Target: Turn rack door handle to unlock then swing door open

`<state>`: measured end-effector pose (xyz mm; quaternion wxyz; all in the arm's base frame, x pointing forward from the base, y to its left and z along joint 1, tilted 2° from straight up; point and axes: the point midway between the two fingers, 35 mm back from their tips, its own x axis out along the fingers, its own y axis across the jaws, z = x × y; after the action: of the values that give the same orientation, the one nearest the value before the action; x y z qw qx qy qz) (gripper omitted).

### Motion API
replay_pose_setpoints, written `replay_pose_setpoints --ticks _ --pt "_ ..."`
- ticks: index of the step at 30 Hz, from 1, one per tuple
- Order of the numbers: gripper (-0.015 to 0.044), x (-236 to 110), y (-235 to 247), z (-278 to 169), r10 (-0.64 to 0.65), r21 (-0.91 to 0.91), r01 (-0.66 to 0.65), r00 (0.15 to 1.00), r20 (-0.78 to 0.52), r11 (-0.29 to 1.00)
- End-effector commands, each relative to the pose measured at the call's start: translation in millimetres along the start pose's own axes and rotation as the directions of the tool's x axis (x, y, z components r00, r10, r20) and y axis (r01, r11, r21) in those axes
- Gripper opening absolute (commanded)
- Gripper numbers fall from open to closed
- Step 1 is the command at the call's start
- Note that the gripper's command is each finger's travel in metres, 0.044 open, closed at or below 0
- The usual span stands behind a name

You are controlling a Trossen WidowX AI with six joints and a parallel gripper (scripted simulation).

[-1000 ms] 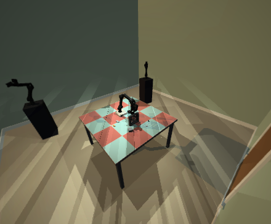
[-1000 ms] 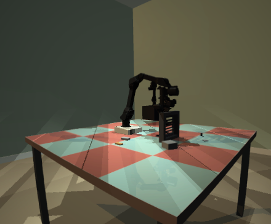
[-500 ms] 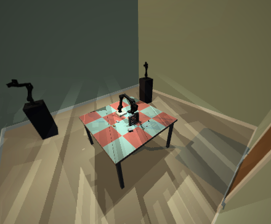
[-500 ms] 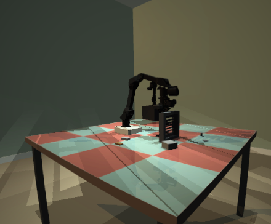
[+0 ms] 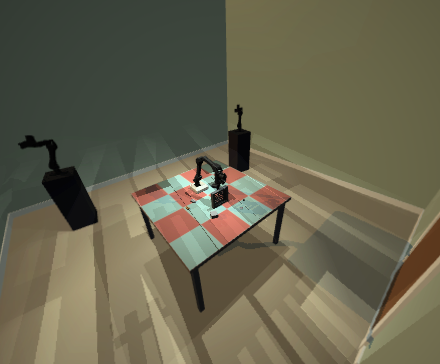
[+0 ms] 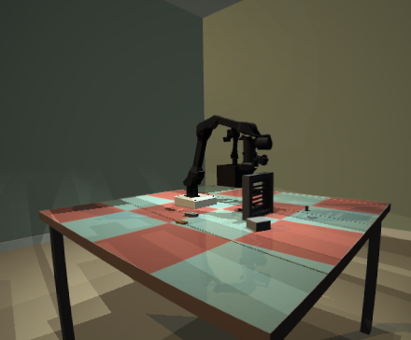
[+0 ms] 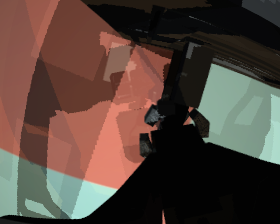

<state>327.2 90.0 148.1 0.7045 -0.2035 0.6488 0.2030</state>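
Rack door and frame [image 5: 213, 200] [image 6: 248, 199] stand upright on the checkered table [image 5: 192, 255] [image 6: 278, 280], just beside a small pale-topped block [image 5: 214, 215] [image 6: 260, 225], and no panel can be seen swung out, so the door is judged to be shut or nearly so. The gripper [image 5: 219, 185] [image 6: 248, 166] [image 7: 180, 156] has been brought to the rack's far side in the exterior view and is clamped on something, taken to be the dark upright handle [image 7: 177, 137], though its outline is largely lost in shadow. The squeeze is therefore judged to be done. Whether any of the quarter turn has been made cannot be told. Still to be completed, it seems, are the unlocking, the swing past the required angle with the handle left turned, the release, and a withdrawal by which nothing is touched or knocked off.
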Motion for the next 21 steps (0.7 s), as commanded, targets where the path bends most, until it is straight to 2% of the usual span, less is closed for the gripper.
replay_pose_setpoints --ticks 1,10,21 --pt "0.0019 0.2 0.0 0.2 0.0 -0.232 0.001 1.0 0.002 0.973" --pt "0.0019 0.2 0.0 0.2 0.0 -0.627 0.001 1.0 0.001 0.779" --pt "0.0019 0.3 0.0 0.2 0.0 -0.939 0.001 1.0 0.001 0.344"
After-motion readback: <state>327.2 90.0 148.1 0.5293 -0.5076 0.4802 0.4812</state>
